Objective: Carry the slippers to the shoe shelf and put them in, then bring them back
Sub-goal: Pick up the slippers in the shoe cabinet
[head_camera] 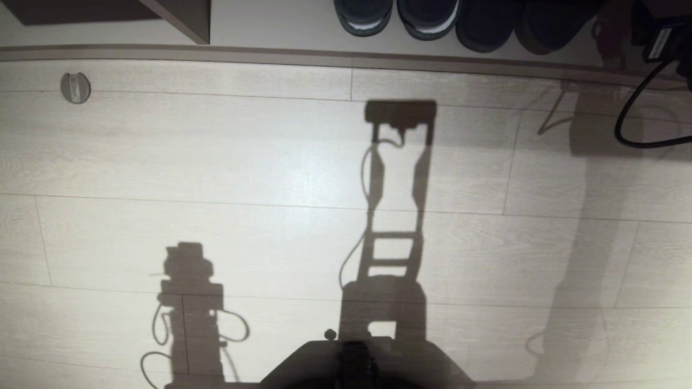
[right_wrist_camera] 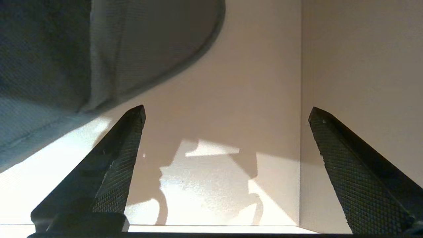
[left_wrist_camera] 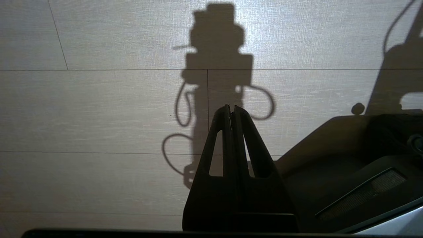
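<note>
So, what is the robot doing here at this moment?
The robot faces the shoe shelf, where the grey-blue slippers stand beside a pair of black slides. The right gripper is inside the shelf, its fingers wide apart and holding nothing, with one slipper close beside it. The left gripper hangs over the floor, shut and empty.

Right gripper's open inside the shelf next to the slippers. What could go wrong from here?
1. The right gripper is open and empty, with a slipper off to one side, not between the fingers; closing now would likely grab nothing.
2. The shoe shelf wall lies close to one finger; a sideways correction may scrape it.
3. The black cable loops near the shelf edge and could snag.
</note>
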### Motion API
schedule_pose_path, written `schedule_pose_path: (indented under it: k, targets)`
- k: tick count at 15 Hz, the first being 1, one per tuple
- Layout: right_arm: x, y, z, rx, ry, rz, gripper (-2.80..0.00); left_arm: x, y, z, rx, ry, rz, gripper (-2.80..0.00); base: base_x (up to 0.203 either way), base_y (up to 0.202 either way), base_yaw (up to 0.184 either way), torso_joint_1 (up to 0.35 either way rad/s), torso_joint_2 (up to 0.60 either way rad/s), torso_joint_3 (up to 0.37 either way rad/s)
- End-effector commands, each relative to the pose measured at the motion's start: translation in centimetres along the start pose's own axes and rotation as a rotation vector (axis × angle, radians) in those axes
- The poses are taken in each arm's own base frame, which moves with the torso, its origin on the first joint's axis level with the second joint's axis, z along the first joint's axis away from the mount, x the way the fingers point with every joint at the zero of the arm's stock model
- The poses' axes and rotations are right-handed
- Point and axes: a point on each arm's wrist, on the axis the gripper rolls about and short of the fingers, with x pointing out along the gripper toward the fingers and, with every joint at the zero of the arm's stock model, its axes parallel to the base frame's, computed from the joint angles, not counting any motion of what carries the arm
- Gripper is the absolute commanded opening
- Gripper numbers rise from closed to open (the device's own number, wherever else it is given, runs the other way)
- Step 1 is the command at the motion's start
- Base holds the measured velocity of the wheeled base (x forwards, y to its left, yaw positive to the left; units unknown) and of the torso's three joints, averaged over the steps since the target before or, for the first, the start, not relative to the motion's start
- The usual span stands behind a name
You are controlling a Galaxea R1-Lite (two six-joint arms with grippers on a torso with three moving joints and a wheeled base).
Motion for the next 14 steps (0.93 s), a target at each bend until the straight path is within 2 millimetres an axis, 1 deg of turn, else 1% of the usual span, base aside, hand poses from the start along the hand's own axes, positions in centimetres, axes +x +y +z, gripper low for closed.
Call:
schedule_pose_path:
  k: [1, 2, 3, 6, 7, 11, 13, 14]
  targets:
    - [0.0, -0.1, 0.2, -0.001, -0.009, -0.005, 0.00, 0.0, 0.0, 0.0, 0.001, 0.002, 0.000, -2.80, 0.000, 0.000, 0.000, 0.000, 0.00, 0.000]
    - [-0.1, 0.4, 0.4, 0.025, -0.026, 0.047, 0.00, 0.0, 0.0, 0.0, 0.001, 0.001, 0.002, -2.80, 0.000, 0.000, 0.000, 0.000, 0.00, 0.000]
    - [-0.2, 1.3, 1.0, 0.074, -0.051, 0.106, 0.00, 0.0, 0.0, 0.0, 0.001, 0.003, 0.002, -2.80, 0.000, 0.000, 0.000, 0.000, 0.00, 0.000]
    - [0.5, 2.5, 0.8, 0.119, -0.069, 0.150, 0.00, 0.0, 0.0, 0.0, 0.001, 0.001, 0.002, -2.80, 0.000, 0.000, 0.000, 0.000, 0.00, 0.000]
    - [0.6, 3.3, 0.8, 0.143, -0.076, 0.178, 0.00, 0.0, 0.0, 0.0, 0.001, 0.001, 0.002, -2.80, 0.000, 0.000, 0.000, 0.000, 0.00, 0.000]
    - [2.6, 3.6, 0.9, 0.137, -0.141, 0.148, 0.00, 0.0, 0.0, 0.0, -0.001, -0.001, 0.000, -2.80, 0.000, 0.000, 0.000, 0.000, 0.00, 0.000]
    - [2.9, 3.0, 1.0, 0.076, -0.150, 0.119, 0.00, 0.0, 0.0, 0.0, -0.001, -0.001, -0.001, -2.80, 0.000, 0.000, 0.000, 0.000, 0.00, 0.000]
    - [3.0, 2.9, 1.0, 0.073, -0.150, 0.117, 0.00, 0.0, 0.0, 0.0, -0.001, -0.001, -0.002, -2.80, 0.000, 0.000, 0.000, 0.000, 0.00, 0.000]
